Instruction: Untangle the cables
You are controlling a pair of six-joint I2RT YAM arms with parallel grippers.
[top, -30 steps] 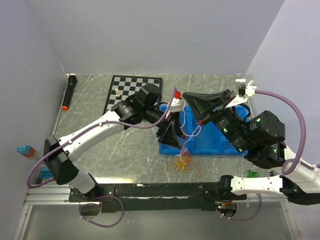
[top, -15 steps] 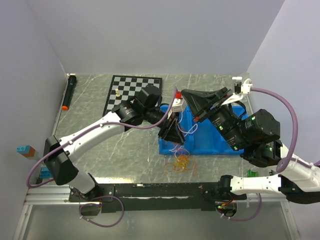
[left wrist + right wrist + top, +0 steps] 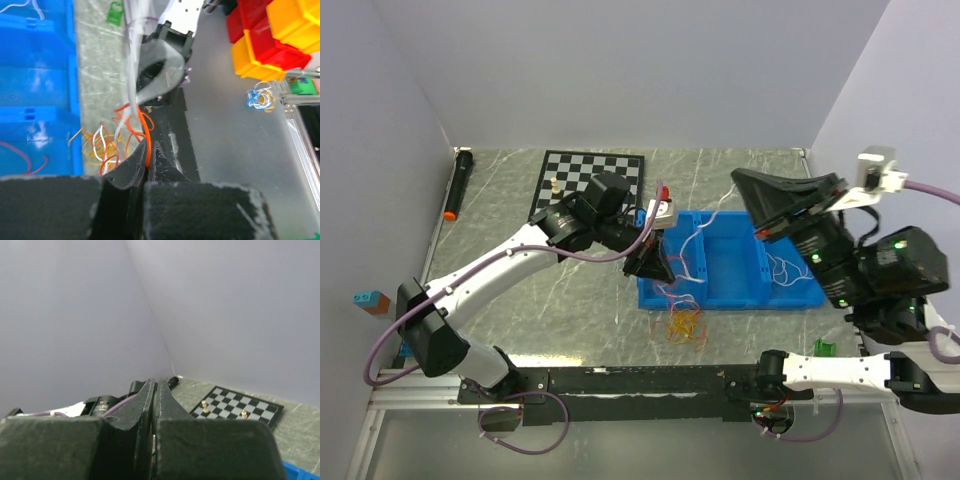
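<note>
Cables (image 3: 685, 325) in orange, yellow and white lie in a loose tangle on the grey marbled table (image 3: 570, 310), just on the near side of the blue divided bin (image 3: 730, 297), toward its left end. Thin white strands (image 3: 782, 268) also lie inside the bin. The left gripper (image 3: 653, 266) hangs over the bin's left end. In the left wrist view its fingers (image 3: 134, 162) are pressed together on one orange cable (image 3: 146, 131) that rises out of the heap. The right gripper (image 3: 740, 178) is raised over the far right part of the bin with its fingers (image 3: 145, 395) closed on a white cable, which runs from their tips down to the bin. Pale lilac walls close the table in on the left, far and right sides. A chessboard (image 3: 585, 175) with a small light piece (image 3: 553, 186) sits at the far left, and a black marker with an orange tip (image 3: 457, 185) lies along the left edge. A second ago the right arm was already high above the bin and hid its right part; it has since lifted and swung to the right, so the compartments are uncovered. Over the same second the left gripper went from well open to clamped and shifted slightly left, while the tangle kept its place.
</note>
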